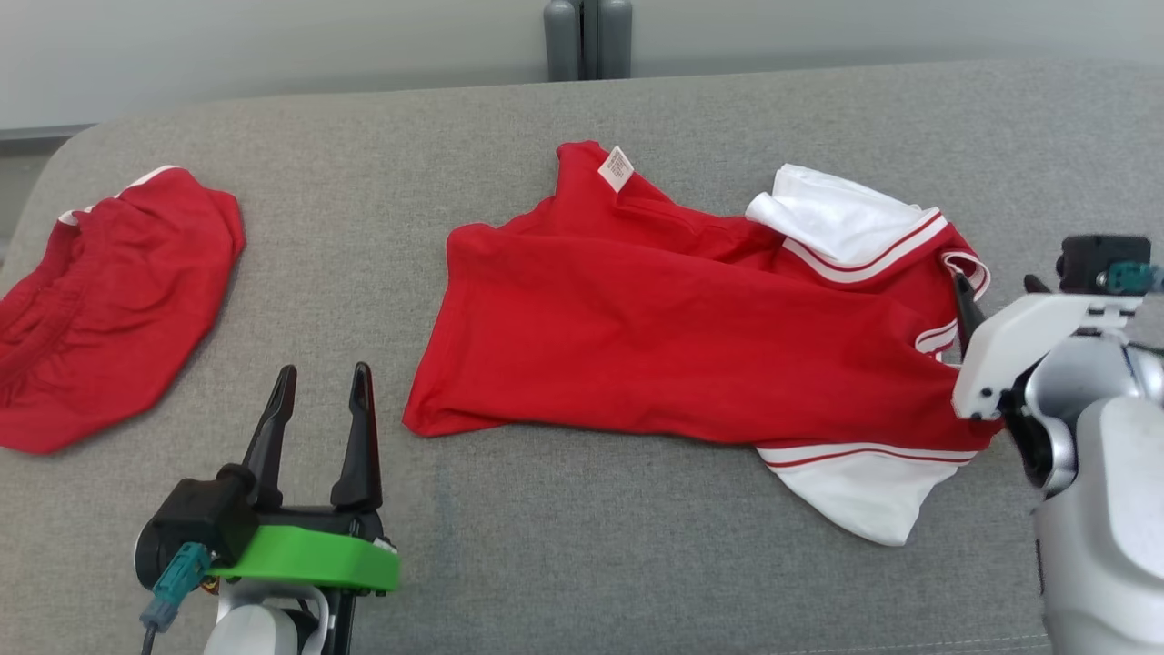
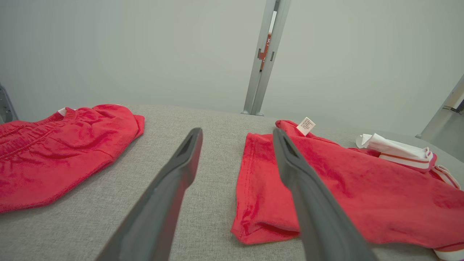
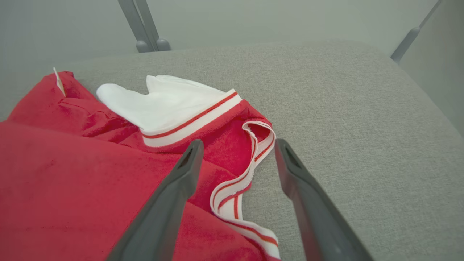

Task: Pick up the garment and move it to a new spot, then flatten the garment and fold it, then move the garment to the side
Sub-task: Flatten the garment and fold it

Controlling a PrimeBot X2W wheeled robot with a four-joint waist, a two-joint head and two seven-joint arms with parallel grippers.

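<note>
So the red shirt [image 1: 655,337] is lying about mid-desk, a bit toward the robot's right. It's mostly spread out but rumpled, with one white sleeve [image 1: 837,218] flopped over its far edge and the other white sleeve [image 1: 855,491] poking out at the near right corner. There's a little care label [image 1: 617,168] sticking up at the far edge.

It looks like thin knit cotton to me: light, totally floppy, nothing fragile. I'd guess it will sag and bunch the second it's lifted, and drag a bit on the grey fabric-covered desk [image 1: 564,546] rather than slide. The best places to grab are probably the thicker bits, meaning the striped trim [image 3: 250,170] at the right end and the hemmed edge at the left end. Pinching one layer out of the flat middle seems like a pain.

The right gripper [image 3: 237,145] has its jaws spread wide and straddles that striped trim, one finger over red cloth and the other over bare desk. It's holding nothing (can't tell if it's actually touching). The left gripper [image 1: 325,373] is also wide open and empty, just beside the shirt's left edge.

A second red garment [image 1: 109,300], shorts by the look of it, sits well apart at the far left.
</note>
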